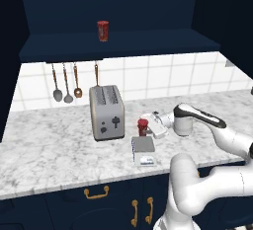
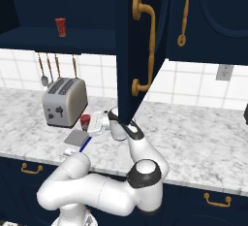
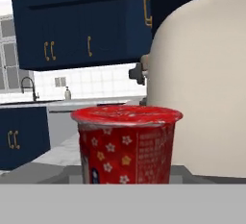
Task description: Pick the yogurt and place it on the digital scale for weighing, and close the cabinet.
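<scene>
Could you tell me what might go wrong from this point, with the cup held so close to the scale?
1. The gripper, shut on the yogurt, holds it just behind the digital scale; released here, it might land on the counter or catch the scale's edge and tip.
2. The toaster stands close by, so a sideways swing could knock it.
3. The cabinet door hangs open above the arm, which could strike it when rising.

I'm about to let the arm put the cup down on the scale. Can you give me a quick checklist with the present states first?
1. Gripper shut on the small red tapered yogurt cup: ok.
2. Cup upright: ok.
3. Cup over the flat grey-topped digital scale: not ok, it is at the scale's back edge.
4. Scale top bare: ok.
5. Navy wall cabinet door closed: not ok, open.
6. Silver two-slot toaster apart from the cup: ok.
</scene>
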Robot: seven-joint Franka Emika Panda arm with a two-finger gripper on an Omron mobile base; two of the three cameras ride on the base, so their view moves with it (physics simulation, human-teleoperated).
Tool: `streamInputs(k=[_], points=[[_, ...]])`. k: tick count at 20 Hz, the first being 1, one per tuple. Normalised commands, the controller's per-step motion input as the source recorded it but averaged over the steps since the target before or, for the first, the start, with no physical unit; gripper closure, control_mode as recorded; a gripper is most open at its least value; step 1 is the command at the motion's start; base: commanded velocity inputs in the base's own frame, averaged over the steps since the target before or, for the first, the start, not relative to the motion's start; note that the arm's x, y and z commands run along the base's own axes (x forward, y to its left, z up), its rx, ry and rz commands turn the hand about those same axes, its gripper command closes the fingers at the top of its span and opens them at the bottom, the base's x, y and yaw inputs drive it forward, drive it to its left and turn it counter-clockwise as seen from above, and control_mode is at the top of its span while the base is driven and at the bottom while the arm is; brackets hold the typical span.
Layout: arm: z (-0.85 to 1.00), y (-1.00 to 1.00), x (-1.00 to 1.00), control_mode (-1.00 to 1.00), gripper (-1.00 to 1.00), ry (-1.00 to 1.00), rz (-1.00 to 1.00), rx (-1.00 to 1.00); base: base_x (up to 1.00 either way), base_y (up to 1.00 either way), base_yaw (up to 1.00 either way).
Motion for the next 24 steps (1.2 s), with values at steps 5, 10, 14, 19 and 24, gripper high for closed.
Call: streamInputs(k=[5,10,14,19,24], points=[[-0.23,0.16,-0.05,-1.00,1.00,-0.01,0.10,0.00,0.00,0.00,0.00],[0.25,-0.14,0.00,-1.00,1.00,-0.02,0.05,0.00,0.00,0.00,0.00],[0.57,-0.21,-0.16,-1.00,1.00,-0.11,0.09,0.00,0.00,0.00,0.00],[0.25,0.14,-0.76,-1.00,1.00,-0.08,0.03,0.00,0.00,0.00,0.00],[0.11,0.02,-0.73,-1.00,1.00,0.00,0.00,0.00,0.00,0.00,0.00]])
